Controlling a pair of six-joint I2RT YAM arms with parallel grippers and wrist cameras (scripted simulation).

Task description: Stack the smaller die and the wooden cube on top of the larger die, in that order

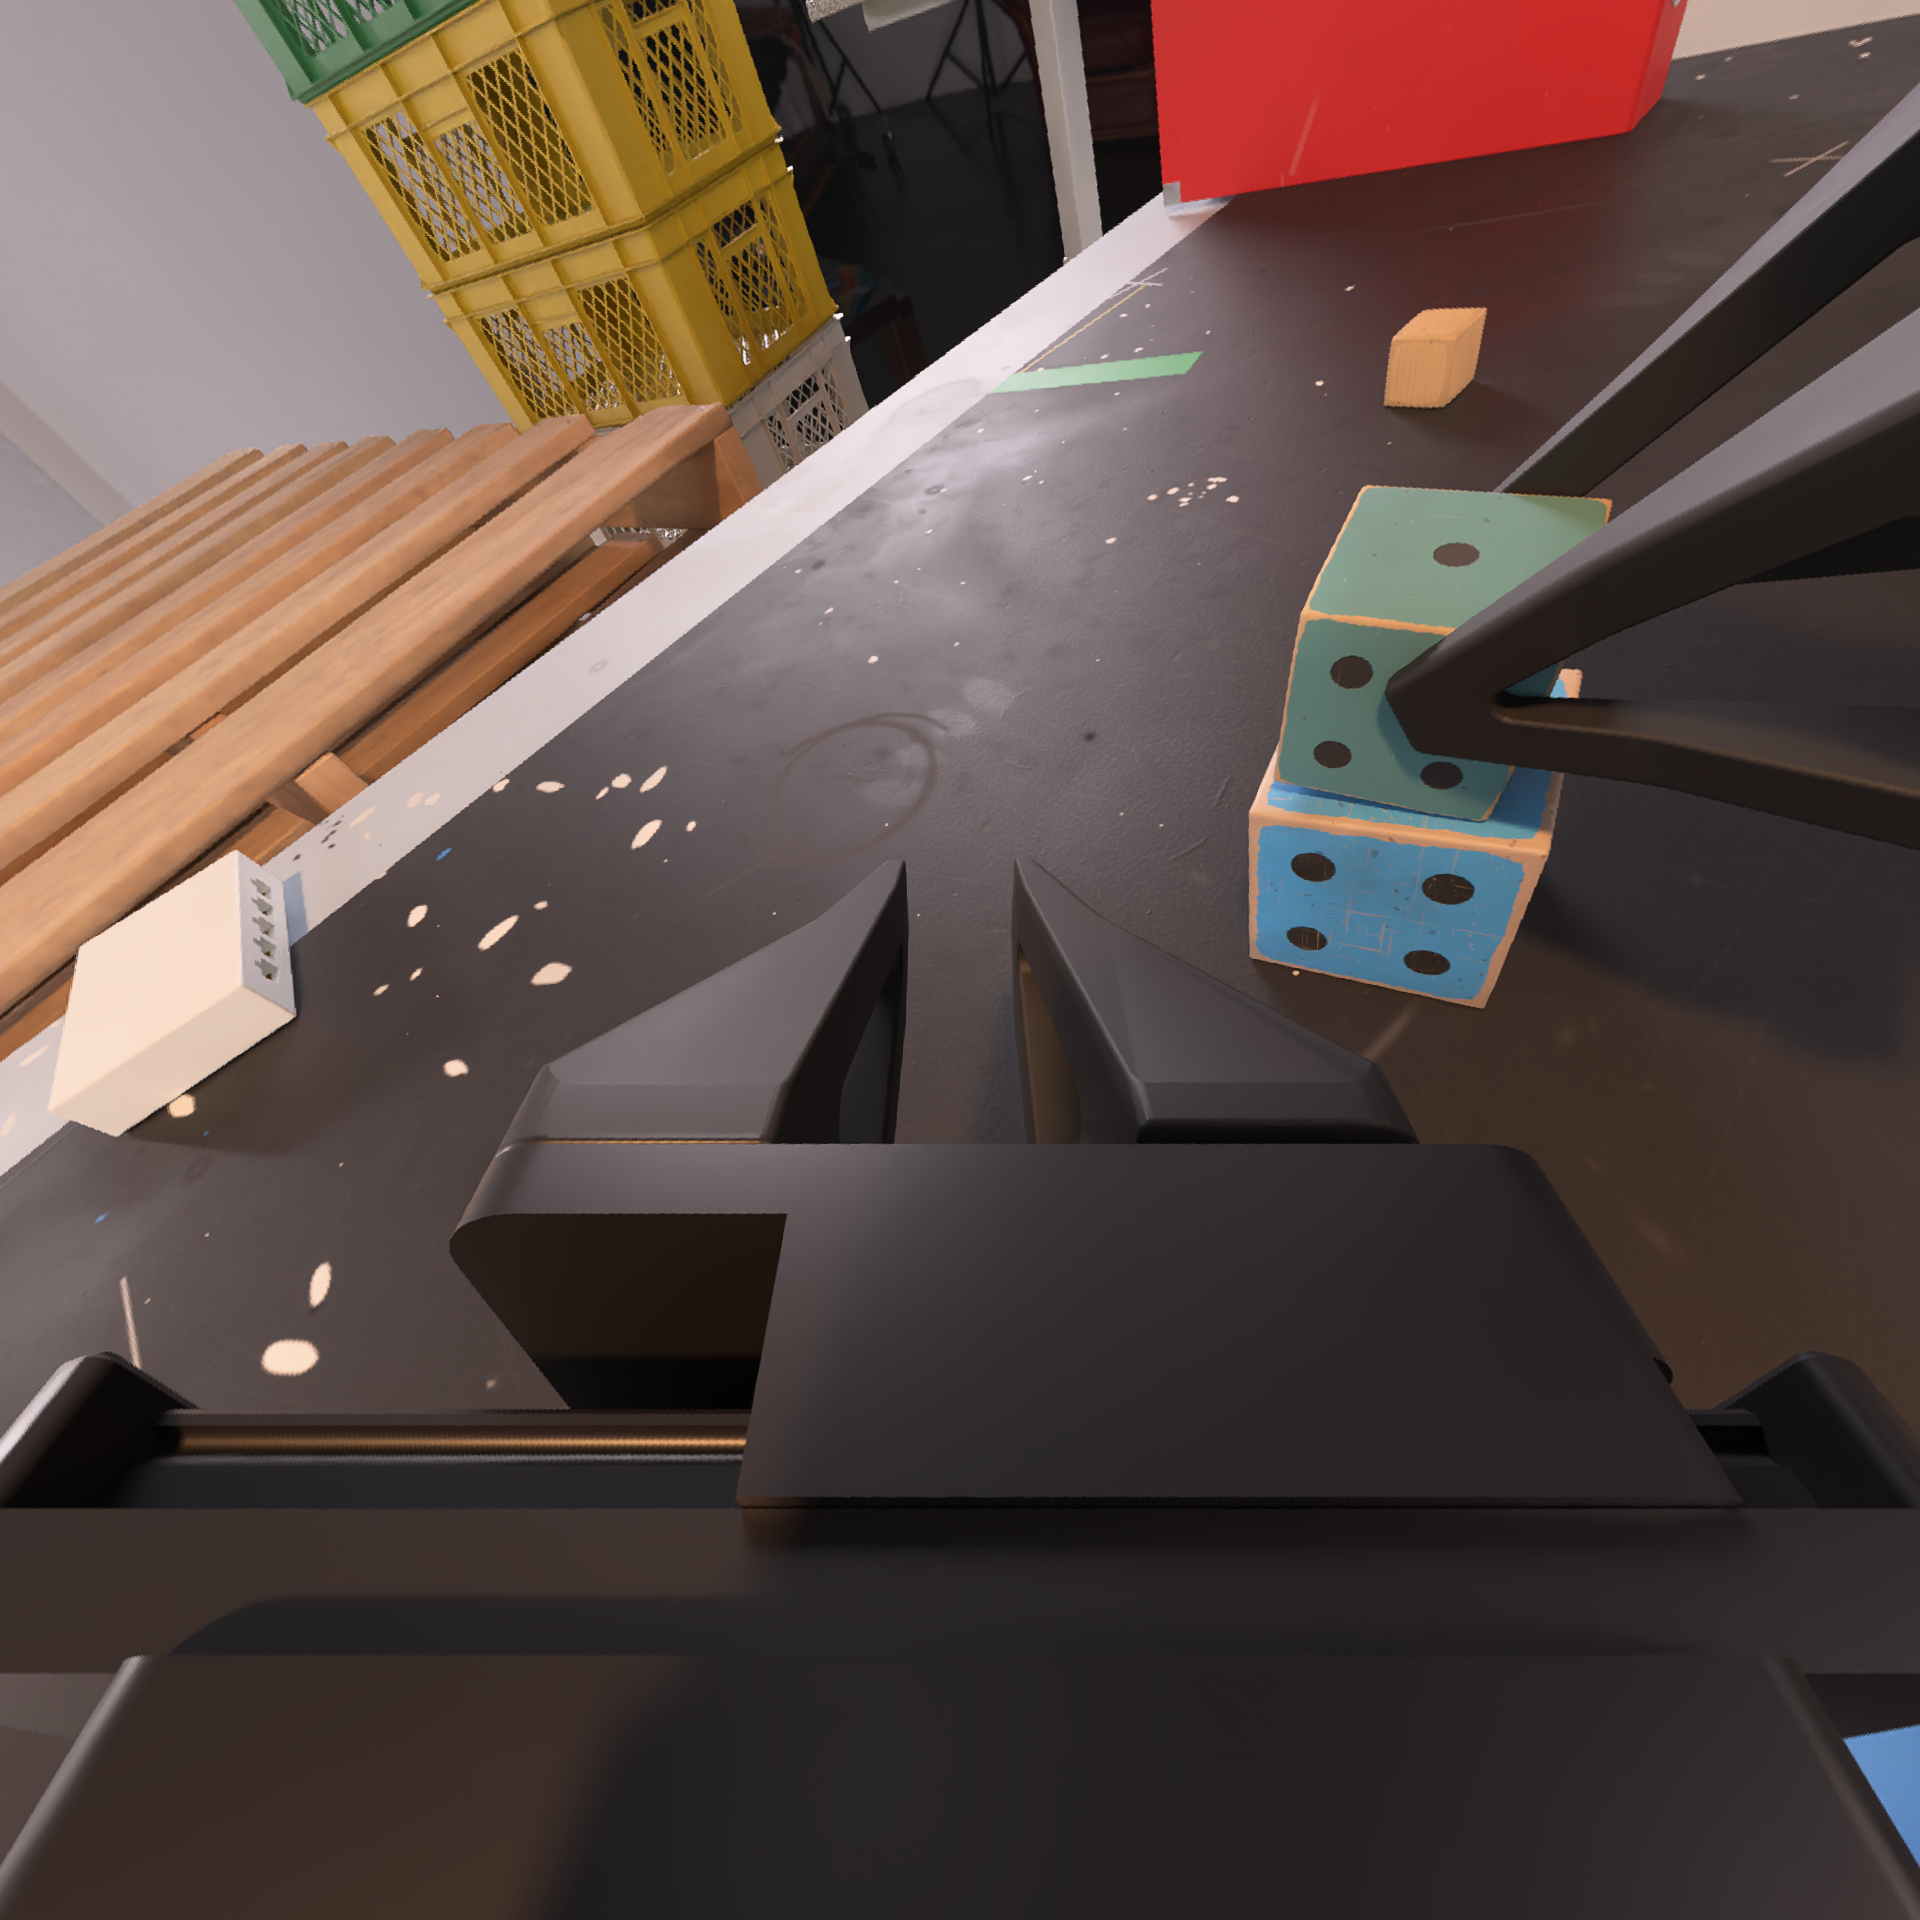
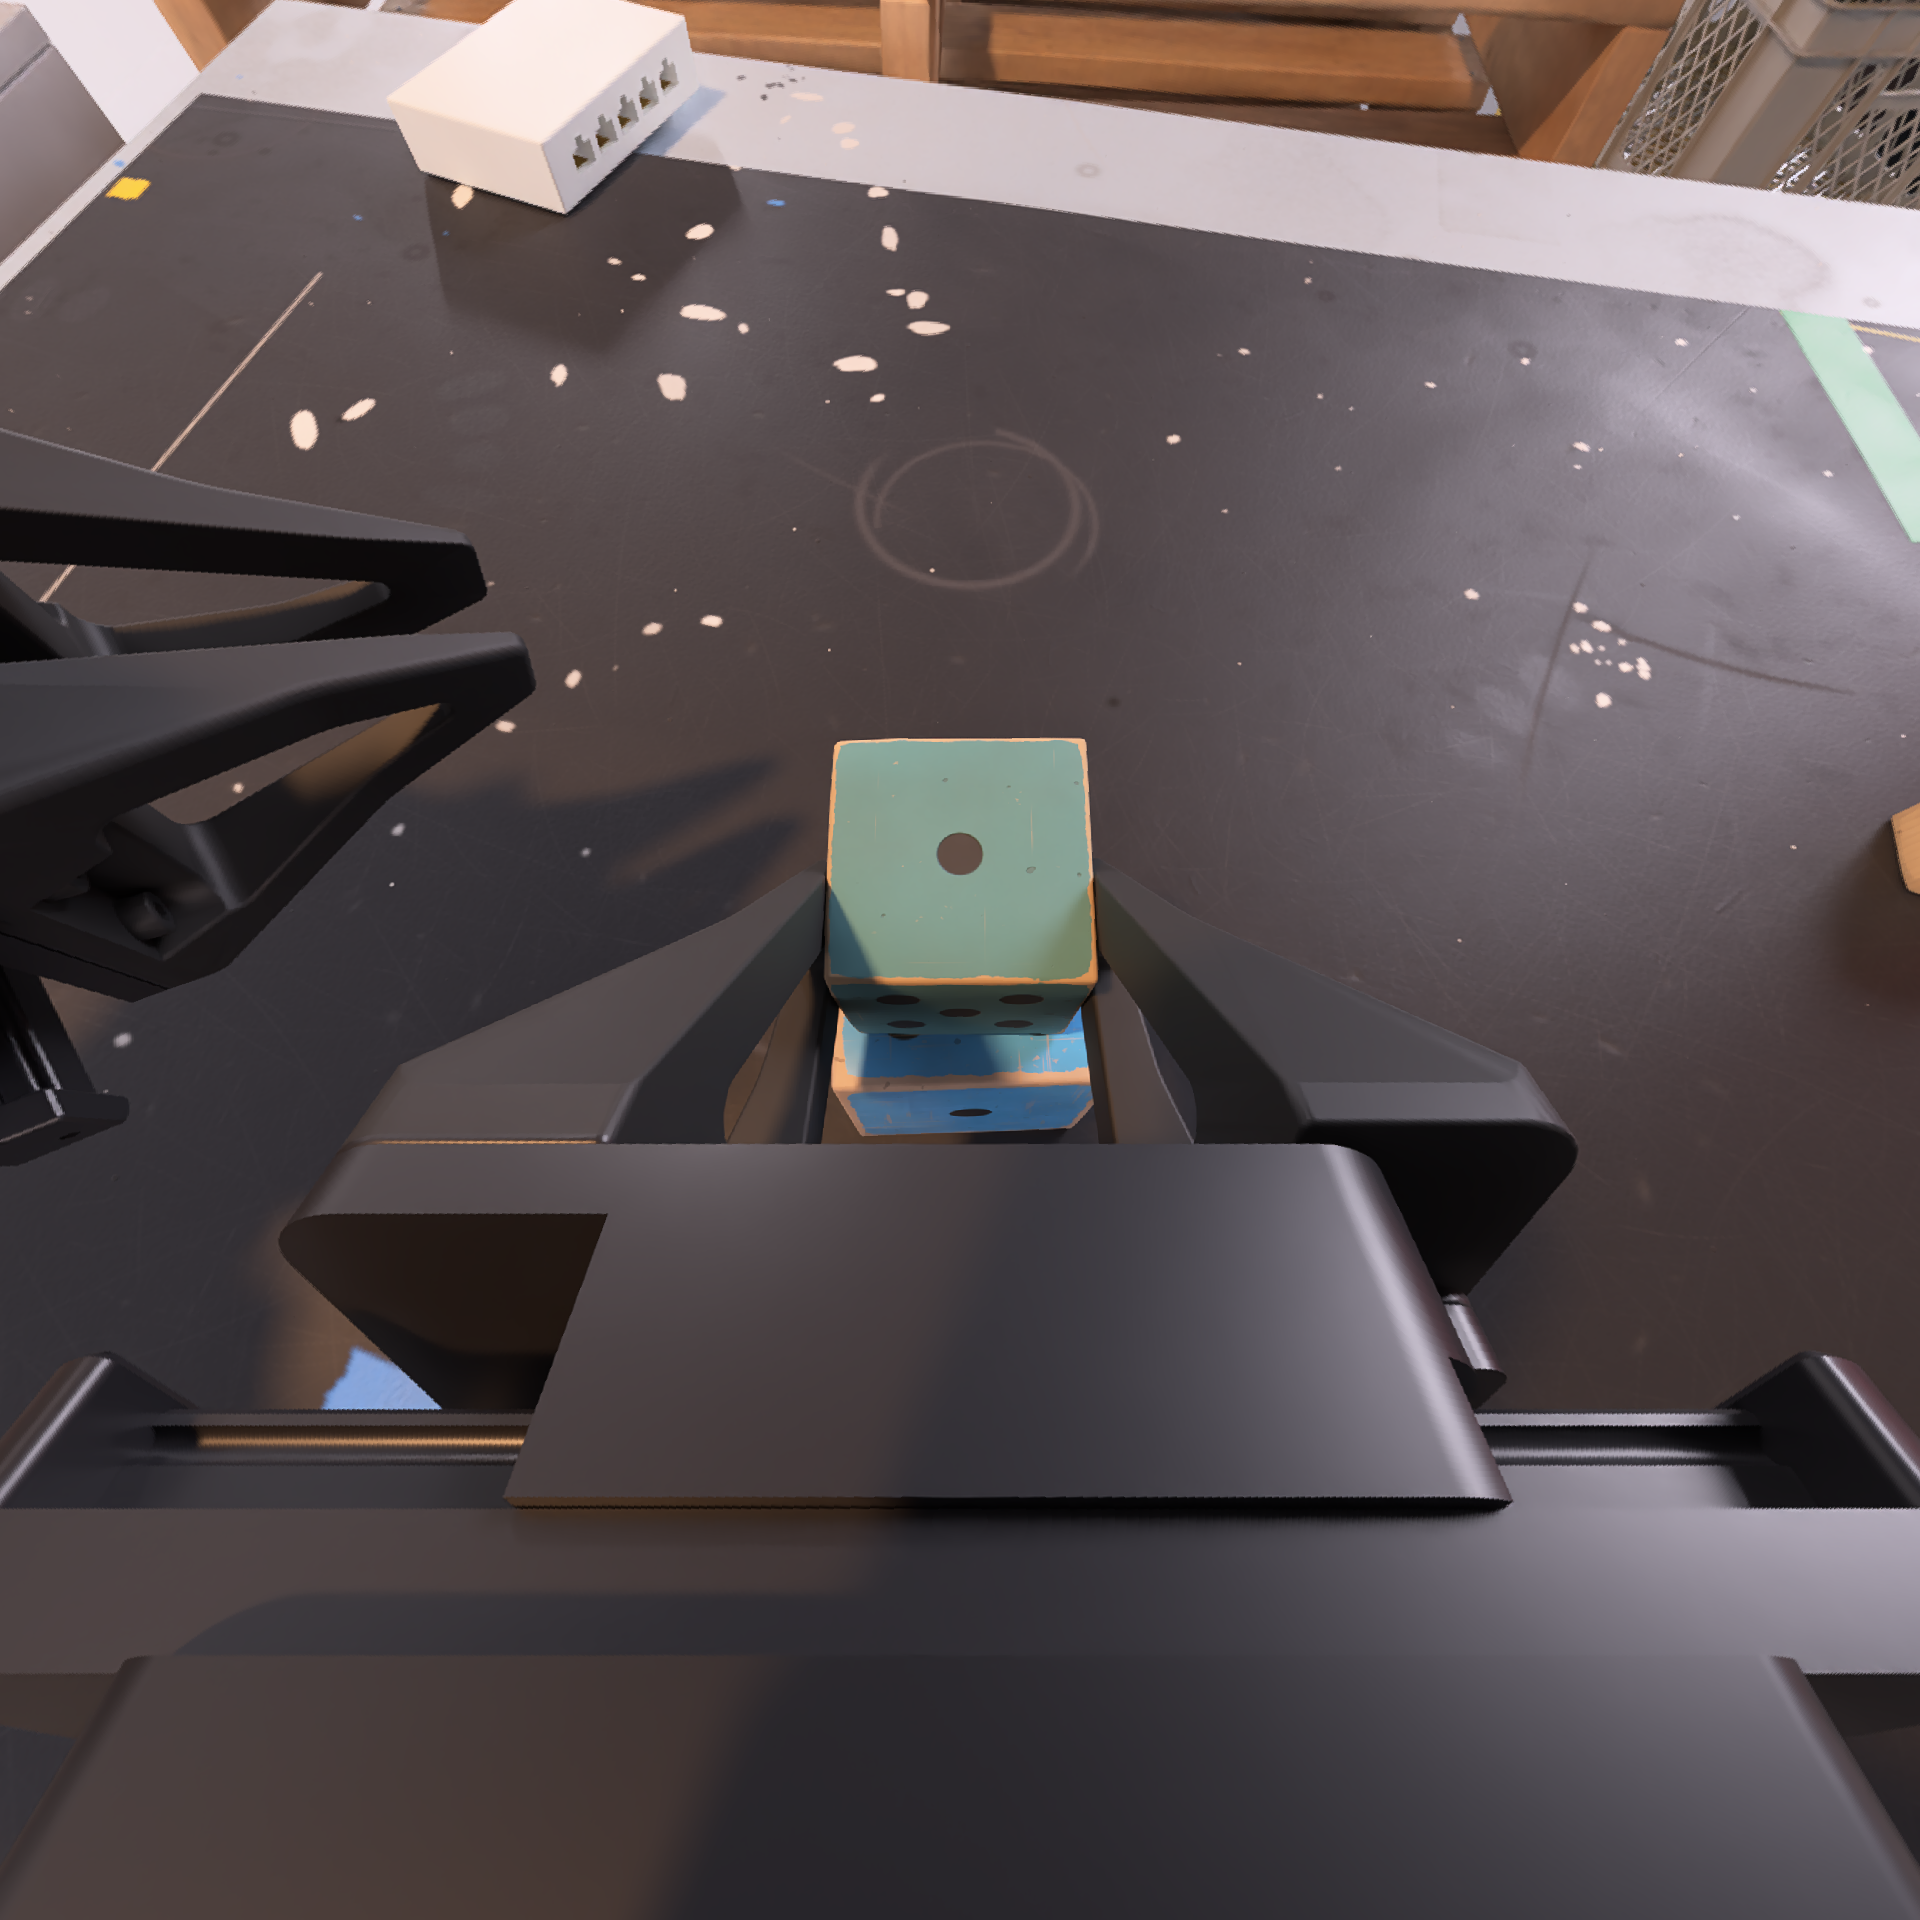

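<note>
The smaller green die (image 1: 1382,566) (image 2: 958,862) rests on top of the larger blue die (image 1: 1387,909) (image 2: 961,1091), turned slightly off square. My right gripper (image 2: 961,894) is shut on the green die, one finger on each side; it also shows in the left wrist view (image 1: 1455,603), reaching in from the right. The wooden cube (image 1: 1434,358) lies on the table beyond the stack and shows at the right edge of the right wrist view (image 2: 1907,847). My left gripper (image 1: 959,868) (image 2: 509,618) is empty, its fingers close together, left of the stack.
A white box with ports (image 1: 171,997) (image 2: 540,99) lies near the table's pale edge. A red bin (image 1: 1392,83) stands at the far end. Yellow crates (image 1: 582,208) and a wooden bench (image 1: 312,592) stand off the table. A green tape strip (image 1: 1101,371) marks the black tabletop.
</note>
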